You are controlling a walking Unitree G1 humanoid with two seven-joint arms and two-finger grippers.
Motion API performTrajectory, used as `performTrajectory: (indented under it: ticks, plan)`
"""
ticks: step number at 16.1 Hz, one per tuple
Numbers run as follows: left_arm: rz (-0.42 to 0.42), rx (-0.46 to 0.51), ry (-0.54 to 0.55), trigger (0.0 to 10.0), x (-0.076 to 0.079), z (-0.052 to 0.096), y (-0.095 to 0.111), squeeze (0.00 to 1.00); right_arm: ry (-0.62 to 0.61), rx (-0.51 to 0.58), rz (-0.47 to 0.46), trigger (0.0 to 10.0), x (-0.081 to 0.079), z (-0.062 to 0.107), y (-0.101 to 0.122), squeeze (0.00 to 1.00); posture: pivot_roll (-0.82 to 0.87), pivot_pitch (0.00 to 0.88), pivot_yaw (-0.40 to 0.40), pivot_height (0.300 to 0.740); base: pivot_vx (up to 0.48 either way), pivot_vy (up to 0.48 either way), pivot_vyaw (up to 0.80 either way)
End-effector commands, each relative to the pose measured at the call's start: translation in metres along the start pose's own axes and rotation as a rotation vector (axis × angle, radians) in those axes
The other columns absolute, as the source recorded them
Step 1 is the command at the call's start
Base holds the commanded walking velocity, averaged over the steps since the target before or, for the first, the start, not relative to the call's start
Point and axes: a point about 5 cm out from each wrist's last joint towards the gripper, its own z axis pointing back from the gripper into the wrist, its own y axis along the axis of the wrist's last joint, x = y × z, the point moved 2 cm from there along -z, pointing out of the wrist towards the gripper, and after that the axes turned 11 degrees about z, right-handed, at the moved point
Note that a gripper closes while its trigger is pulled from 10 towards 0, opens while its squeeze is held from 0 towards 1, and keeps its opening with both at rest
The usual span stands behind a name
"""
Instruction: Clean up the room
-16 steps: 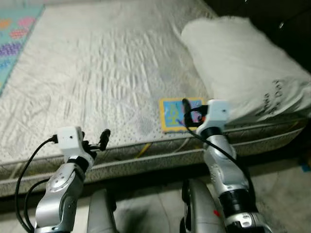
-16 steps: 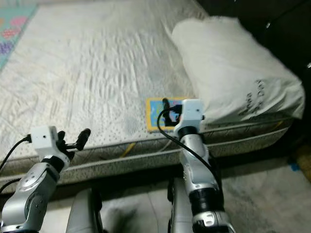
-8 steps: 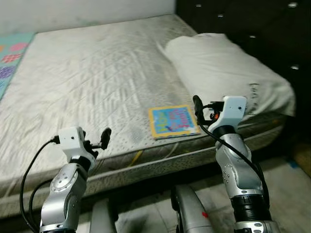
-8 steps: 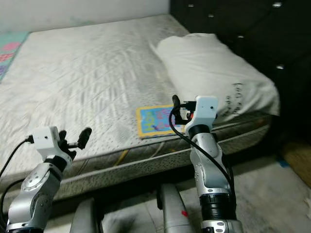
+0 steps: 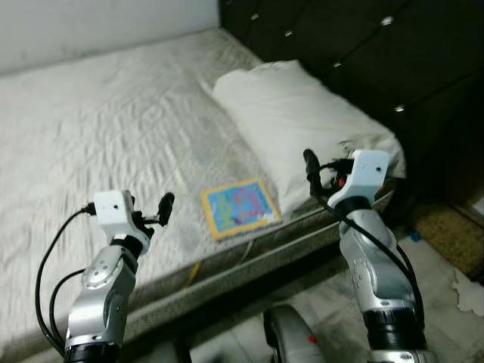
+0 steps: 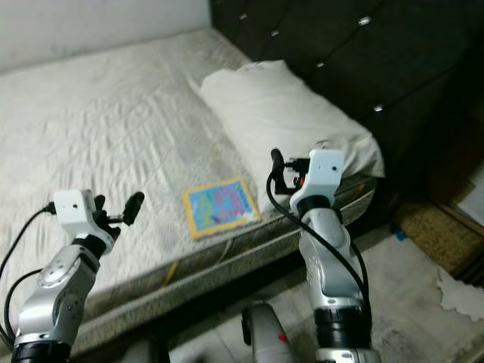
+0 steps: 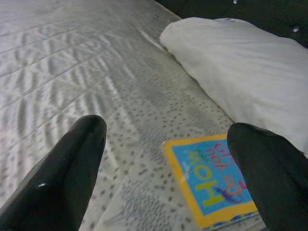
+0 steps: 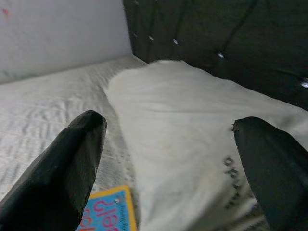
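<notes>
A thin blue book with a yellow border [image 5: 240,208] lies flat on the grey quilted mattress [image 5: 113,128], close to its front edge. Just right of it, a large white pillow [image 5: 295,121] rests against the headboard end. My left gripper [image 7: 166,159] is open and empty, held over the mattress edge left of the book [image 7: 216,183]. My right gripper [image 8: 168,159] is also open and empty, raised in front of the pillow's [image 8: 192,120] near corner, right of the book [image 8: 108,214].
A dark tufted headboard [image 5: 355,53] rises behind the pillow. A white wall [image 5: 91,23] stands at the far side of the bed. On the floor at the right lie a brownish mat [image 5: 439,227] and a white scrap [image 5: 469,291].
The whole view has swung right and lifted: the colourful mat at the left is gone and the headboard and floor have come in. Both grippers stayed open and raised.
</notes>
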Motion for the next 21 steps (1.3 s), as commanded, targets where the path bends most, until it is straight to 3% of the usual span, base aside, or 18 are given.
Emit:
performTrajectory:
  ticks: [1,8,13,15,21]
  plan:
    - [-0.018,0.013,0.005,10.0,-0.003,-0.001,0.004,0.00,0.010,0.022,-0.004,10.0,-0.002,0.000,0.007,0.00,-0.18,0.000,0.060,0.668,0.000,0.000,-0.44]
    - [-0.097,0.055,0.082,10.0,-0.013,-0.002,0.007,0.00,0.019,-0.006,0.015,10.0,0.001,0.010,0.000,0.00,-0.18,0.000,0.061,0.738,0.000,0.000,-0.44]
    - [-0.142,0.072,0.098,10.0,-0.012,0.001,0.006,0.00,0.038,-0.017,0.011,10.0,-0.004,0.013,-0.001,0.00,-0.18,0.000,0.050,0.740,0.000,0.000,-0.33]
    - [-0.110,0.069,0.091,10.0,-0.013,0.002,0.003,0.00,0.043,-0.017,0.008,10.0,-0.005,0.014,-0.001,0.00,-0.19,0.000,0.050,0.740,0.000,0.000,0.00]
    - [-0.125,0.051,0.063,10.0,-0.014,0.009,0.000,0.00,0.043,-0.037,0.047,10.0,-0.007,0.026,-0.007,0.00,-0.19,0.000,0.057,0.740,0.000,0.000,0.00]
